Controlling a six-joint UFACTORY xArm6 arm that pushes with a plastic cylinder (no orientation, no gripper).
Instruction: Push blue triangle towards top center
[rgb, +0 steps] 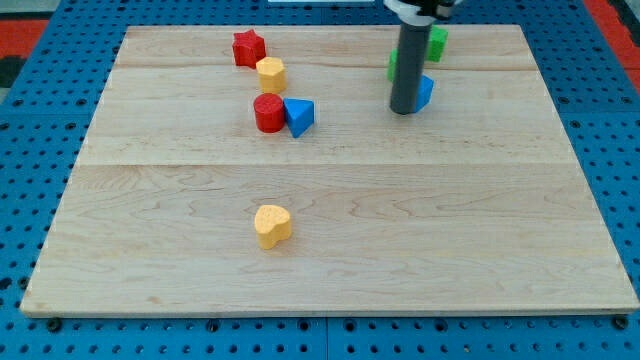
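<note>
The blue triangle (299, 116) lies left of the board's centre, in the upper half, touching the red cylinder (267, 113) on its left. My tip (404, 110) rests on the board well to the triangle's right, at about the same height in the view. The rod hides the left part of a second blue block (427, 92), whose shape I cannot make out; the tip stands right against it.
A red star (248, 47) and a yellow hexagon-like block (271, 73) sit above the red cylinder. A green block (437, 41) is near the top edge, and another green piece (392, 66) peeks from behind the rod. A yellow heart (272, 225) lies lower down.
</note>
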